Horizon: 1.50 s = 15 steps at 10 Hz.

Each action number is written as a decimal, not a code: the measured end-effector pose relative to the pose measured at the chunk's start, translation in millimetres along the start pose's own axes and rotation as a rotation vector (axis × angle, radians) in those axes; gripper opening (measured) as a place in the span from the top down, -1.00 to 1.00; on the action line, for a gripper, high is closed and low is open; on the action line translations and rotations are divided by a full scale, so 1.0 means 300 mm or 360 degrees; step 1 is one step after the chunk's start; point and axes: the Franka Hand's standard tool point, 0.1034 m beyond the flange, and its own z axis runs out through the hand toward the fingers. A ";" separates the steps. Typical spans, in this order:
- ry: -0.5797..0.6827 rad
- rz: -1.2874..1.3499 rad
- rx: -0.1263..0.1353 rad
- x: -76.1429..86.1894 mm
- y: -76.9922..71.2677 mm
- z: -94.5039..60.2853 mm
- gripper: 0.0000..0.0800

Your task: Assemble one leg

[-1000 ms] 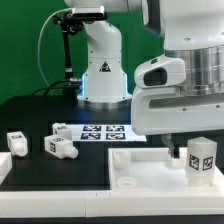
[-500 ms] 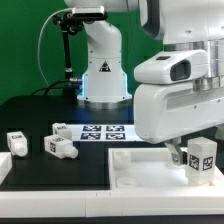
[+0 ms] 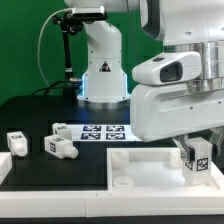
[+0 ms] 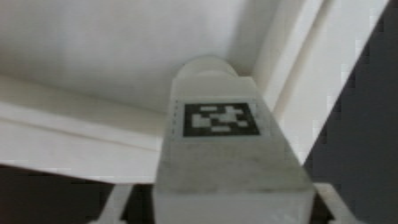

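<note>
Leg point(image 3: 198, 152) gripped in my gripper point(image 3: 190, 150) over the tray point(image 3: 140, 165) corner; next I turn it to screw it in

A: The exterior view is evenly and brightly lit, seemingly from overhead. The black table point(image 3: 30, 110) shows no glare, and a bluish glow sits at the arm's base point(image 3: 100, 92), about eleven o'clock of centre.

B: Sharp?

A: Moderately; it is small and grainy, and the near gripper housing point(image 3: 175, 95) at three o'clock looks slightly soft.

B: The wrist view?

A: Dimmer and blurred throughout. The leg point(image 4: 222, 150) runs up its middle, its tag smeared, with darkness at five o'clock.
</note>
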 end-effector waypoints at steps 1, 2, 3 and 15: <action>0.0000 0.0093 0.0000 0.000 0.000 0.000 0.29; 0.0003 0.0291 0.0003 0.002 -0.004 -0.004 0.29; 0.0001 0.0548 -0.0005 0.001 0.001 -0.006 0.29; -0.0191 0.2825 0.0163 -0.028 0.007 0.005 0.28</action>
